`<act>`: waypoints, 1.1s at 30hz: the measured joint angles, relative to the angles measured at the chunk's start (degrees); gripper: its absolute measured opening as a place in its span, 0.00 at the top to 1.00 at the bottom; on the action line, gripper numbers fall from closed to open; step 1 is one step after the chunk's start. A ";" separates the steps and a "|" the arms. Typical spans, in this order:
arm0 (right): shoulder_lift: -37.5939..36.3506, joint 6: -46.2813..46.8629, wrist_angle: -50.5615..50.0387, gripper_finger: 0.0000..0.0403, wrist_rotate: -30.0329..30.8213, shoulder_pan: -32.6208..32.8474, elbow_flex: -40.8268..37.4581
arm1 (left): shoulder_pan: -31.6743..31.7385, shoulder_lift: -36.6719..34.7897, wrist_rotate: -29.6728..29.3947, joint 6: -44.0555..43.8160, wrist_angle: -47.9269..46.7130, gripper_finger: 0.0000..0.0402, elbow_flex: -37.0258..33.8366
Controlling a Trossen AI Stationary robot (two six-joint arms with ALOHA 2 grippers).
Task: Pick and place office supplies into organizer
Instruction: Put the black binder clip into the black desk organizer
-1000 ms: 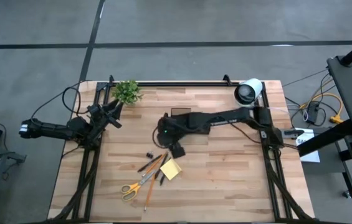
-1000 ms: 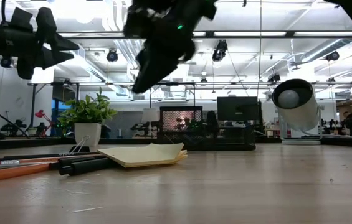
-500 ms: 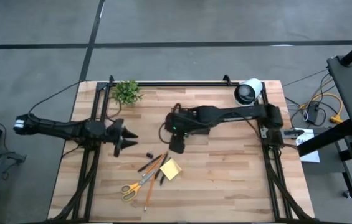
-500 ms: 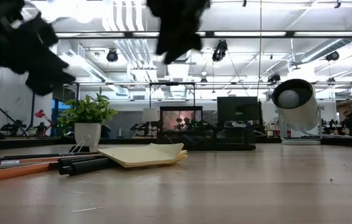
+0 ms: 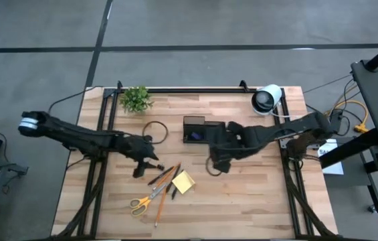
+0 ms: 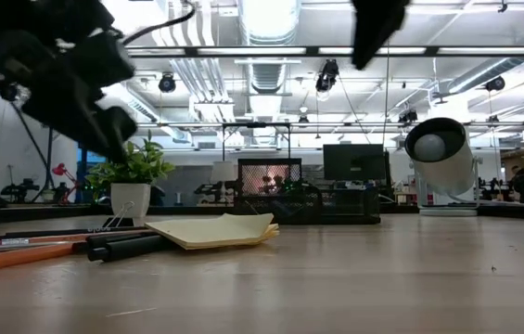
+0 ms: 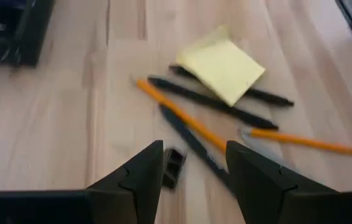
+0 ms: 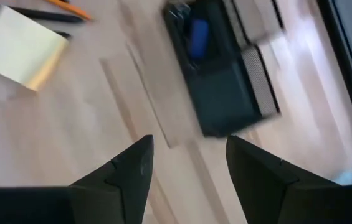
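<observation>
The left gripper [image 5: 142,165] is held low over the wooden counter [image 5: 255,194], just beside the cluster of office supplies. Its fingers [image 7: 141,177] are spread apart and nothing is grasped between them; a small black clip [image 7: 173,167] is seen on the counter in the gap ahead of them. Beyond the clip, an orange pencil [image 7: 182,115] and dark pens [image 7: 216,106] are laid crossing one another, and the yellow sticky-note pad [image 7: 221,65] is resting partly on top of them. The yellow-handled scissors [image 5: 142,202] are placed at the near end of the cluster, next to the pad.

The right gripper [image 5: 217,163] is positioned above the counter, close to the black mesh organizer [image 5: 197,129], which is set near the middle of the counter. Its fingers [image 8: 132,171] are released and empty. A blue item [image 8: 197,34] is visible inside one compartment of the organizer.

A small green plant [image 5: 136,99] and a white-and-black lamp [image 5: 266,98] are stood along the far edge.
</observation>
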 joint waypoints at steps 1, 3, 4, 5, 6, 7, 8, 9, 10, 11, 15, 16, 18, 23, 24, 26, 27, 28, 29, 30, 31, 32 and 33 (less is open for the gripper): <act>-1.65 1.62 0.40 0.53 0.42 0.21 -2.67 | 0.07 2.47 0.02 0.58 -0.24 0.60 0.82; -5.25 4.15 2.32 0.53 1.46 0.79 -7.71 | 0.11 6.78 0.06 0.90 -1.49 0.60 2.51; -6.85 5.21 3.16 0.53 1.53 1.05 -10.11 | 0.11 8.56 0.07 0.90 -1.62 0.60 3.61; -8.79 6.20 4.42 0.53 1.54 1.20 -12.26 | 0.13 9.73 0.07 0.89 -1.46 0.60 4.81; -10.58 6.96 5.62 0.53 1.53 1.49 -14.33 | 0.13 10.66 0.07 1.08 -1.52 0.60 5.78; -12.29 7.58 6.56 0.53 1.57 1.56 -16.30 | 0.13 11.76 0.10 1.48 -1.77 0.60 6.46; -13.83 8.00 7.66 0.53 1.62 1.56 -17.97 | 0.13 12.80 0.10 1.99 -1.85 0.60 6.89; -15.29 8.53 9.09 0.53 1.83 1.61 -19.70 | 0.15 13.68 0.07 2.60 -2.51 0.60 7.18; -16.47 9.01 10.07 0.53 1.97 1.59 -21.25 | 0.29 14.61 0.05 3.13 -2.92 0.60 7.51; -17.52 9.38 10.85 0.53 2.17 1.58 -22.67 | 0.55 15.25 0.11 3.66 -2.64 0.60 8.10; -21.52 10.32 13.42 0.53 2.24 1.63 -27.02 | 2.17 16.81 0.06 4.30 -3.89 0.60 8.95; -21.96 10.32 13.63 0.53 2.24 1.61 -27.96 | 2.69 17.22 -0.01 4.35 -4.31 0.60 8.94; -22.65 10.29 14.42 0.53 2.29 1.58 -29.30 | 3.72 17.47 0.01 4.42 -4.38 0.60 8.93; -23.04 8.81 15.23 0.53 2.27 1.61 -31.20 | 6.31 18.79 4.87 4.41 -5.57 0.60 8.90; -23.03 8.76 15.11 0.53 2.29 1.61 -31.49 | 6.68 19.01 7.06 4.40 -5.32 0.60 8.97; -23.05 8.74 15.69 0.53 2.33 1.59 -31.96 | 6.84 19.42 10.18 4.34 -5.84 0.60 8.93; -23.12 8.70 15.71 0.53 2.35 1.61 -32.16 | 6.82 19.68 10.48 4.29 -5.71 0.60 8.93; -23.14 8.55 15.61 0.53 2.31 1.61 -32.33 | 6.80 19.92 10.54 4.27 -5.77 0.60 8.93; -23.15 8.55 15.68 0.53 2.31 1.61 -32.36 | 6.82 20.03 10.82 4.22 -5.82 0.60 8.90; -23.15 8.55 15.88 0.53 2.31 1.61 -32.36 | 6.82 20.13 11.27 4.24 -5.79 0.60 8.90; -23.16 8.55 15.84 0.53 2.31 1.61 -32.36 | 6.84 20.33 11.65 4.24 -5.74 0.61 9.00; -23.16 8.52 15.80 0.53 2.31 1.61 -32.36 | 6.83 20.57 11.73 4.25 -5.70 0.61 9.07; -23.16 8.52 15.86 0.54 2.31 1.58 -32.36 | 6.82 20.68 11.80 4.25 -5.82 0.63 9.08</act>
